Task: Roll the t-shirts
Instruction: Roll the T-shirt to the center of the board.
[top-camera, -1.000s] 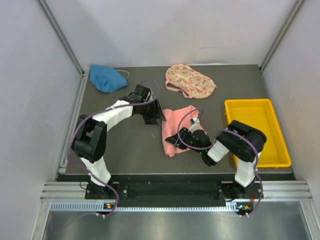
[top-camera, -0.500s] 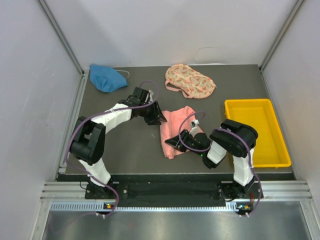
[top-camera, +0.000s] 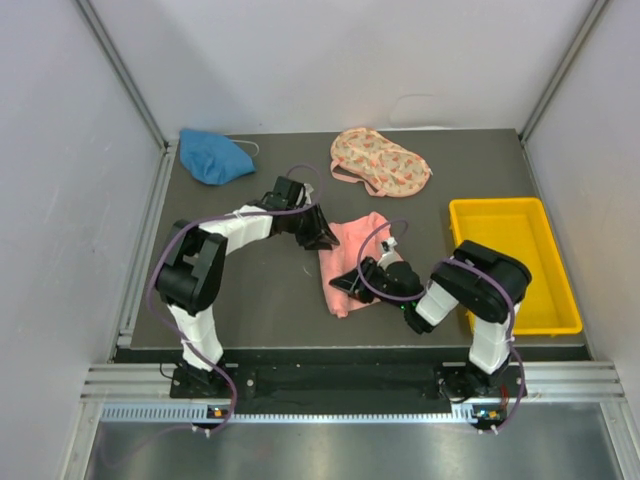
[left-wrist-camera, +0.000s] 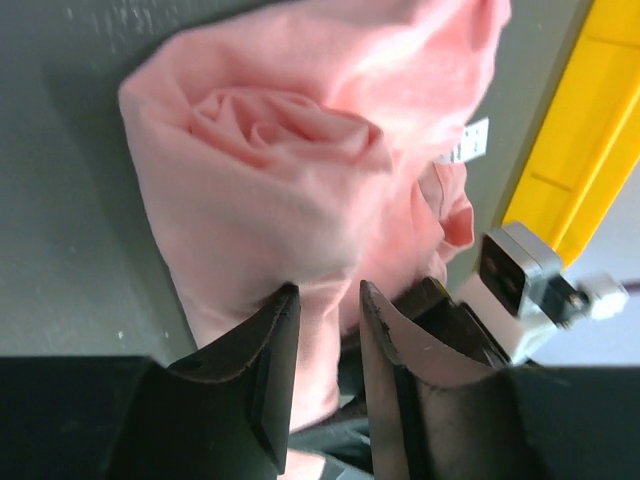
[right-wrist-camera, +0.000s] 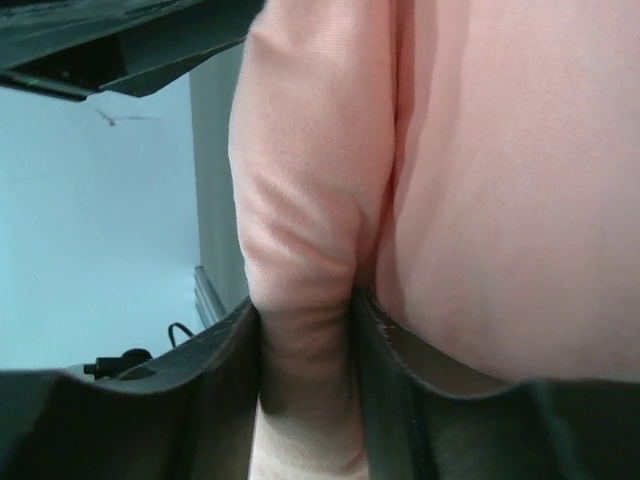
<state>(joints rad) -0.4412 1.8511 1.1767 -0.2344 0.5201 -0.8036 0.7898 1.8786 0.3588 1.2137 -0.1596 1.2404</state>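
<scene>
The salmon-pink t-shirt (top-camera: 358, 245) lies bunched mid-table, one end coiled into a loose roll (left-wrist-camera: 260, 130) and its white label (left-wrist-camera: 465, 142) showing. My left gripper (top-camera: 325, 240) is at its upper-left edge. In the left wrist view this gripper (left-wrist-camera: 328, 290) stands open with a narrow gap, and pink cloth shows through it unpinched. My right gripper (top-camera: 345, 282) is at the shirt's near-left corner. It is shut (right-wrist-camera: 305, 305) on a thick fold of the pink cloth (right-wrist-camera: 500, 180). A blue t-shirt (top-camera: 212, 157) and a floral one (top-camera: 380, 163) lie crumpled at the back.
A yellow tray (top-camera: 565, 290) stands at the right edge, close to the right arm, and shows in the left wrist view (left-wrist-camera: 590, 130). Grey side walls and metal rails bound the dark table. The two grippers work within a few centimetres of each other.
My left gripper has slid right onto the pink shirt's edge and its jaws have narrowed. The right gripper keeps its hold and has barely shifted.
</scene>
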